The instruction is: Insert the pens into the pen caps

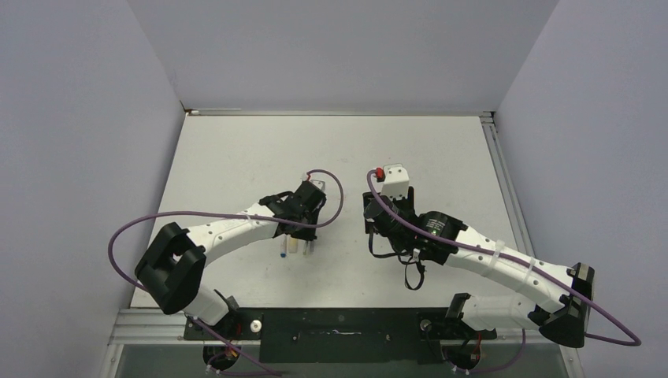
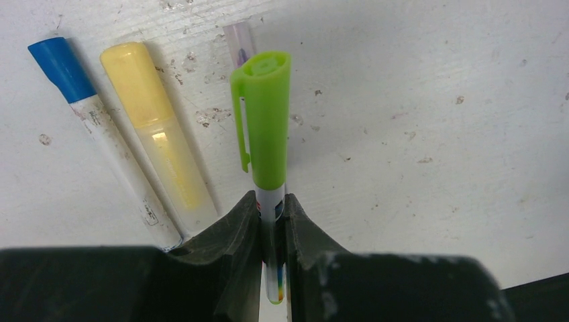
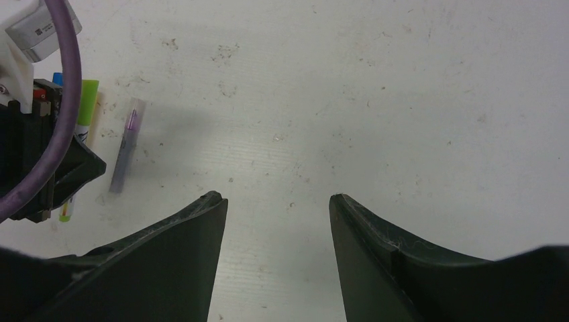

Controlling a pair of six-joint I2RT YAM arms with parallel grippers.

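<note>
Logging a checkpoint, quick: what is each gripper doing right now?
Left gripper: closed on the green-capped pen.
Right gripper: open, holding nothing.

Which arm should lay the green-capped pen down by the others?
Left. The left gripper is shut on the green-capped pen, beside the blue-capped pen and yellow pen. The right gripper is open and empty.

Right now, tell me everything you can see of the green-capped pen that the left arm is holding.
The green-capped pen has a bright green, plastic-looking cap with a side clip, fitted on a slim white printed barrel. The left arm's black fingers are shut on the barrel just below the cap, which points away from the wrist. Whether it touches the table cannot be told.
</note>
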